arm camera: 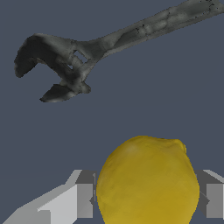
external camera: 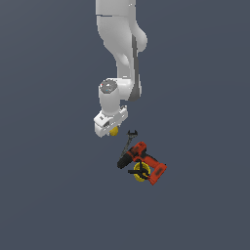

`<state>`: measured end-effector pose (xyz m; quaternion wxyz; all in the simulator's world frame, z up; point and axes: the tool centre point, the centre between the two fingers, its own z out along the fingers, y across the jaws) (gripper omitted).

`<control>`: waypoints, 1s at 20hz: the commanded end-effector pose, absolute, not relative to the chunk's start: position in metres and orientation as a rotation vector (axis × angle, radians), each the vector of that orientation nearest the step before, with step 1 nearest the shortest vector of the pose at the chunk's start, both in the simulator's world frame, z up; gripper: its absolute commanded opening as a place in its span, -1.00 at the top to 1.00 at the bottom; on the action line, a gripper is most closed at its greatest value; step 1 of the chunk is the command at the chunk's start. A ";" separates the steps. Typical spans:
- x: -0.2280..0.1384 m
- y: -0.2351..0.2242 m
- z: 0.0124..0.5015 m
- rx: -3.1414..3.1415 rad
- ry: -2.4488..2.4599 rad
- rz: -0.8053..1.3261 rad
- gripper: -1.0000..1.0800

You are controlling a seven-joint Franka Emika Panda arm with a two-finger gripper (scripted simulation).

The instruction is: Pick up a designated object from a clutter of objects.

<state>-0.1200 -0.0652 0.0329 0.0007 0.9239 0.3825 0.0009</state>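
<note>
Now lemon [arm camera: 147, 181] nub aims twd wrench [arm camera: 87, 48].

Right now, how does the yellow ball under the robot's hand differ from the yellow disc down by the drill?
The yellow ball is plain and rounded; the yellow disc has a black clamp across it. The ball sits between the pincer's fingers, apart from the pile; the disc lies against the red drill. Both are yellow and far smaller than the drill.

Floor [external camera: 44, 195]: flat, unmarked slate-grey surface filling the frame in the exterior view, from upper left to lower right; same plain grey ground [arm camera: 131, 100] appears in the wrist view. No seams, edges or texture discernible.
</note>
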 end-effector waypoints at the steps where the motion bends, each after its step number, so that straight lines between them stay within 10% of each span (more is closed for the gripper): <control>1: -0.121 -0.065 0.032 2.902 1.203 0.000 1.00; 20: -0.101 -0.058 0.095 2.901 1.202 0.002 1.00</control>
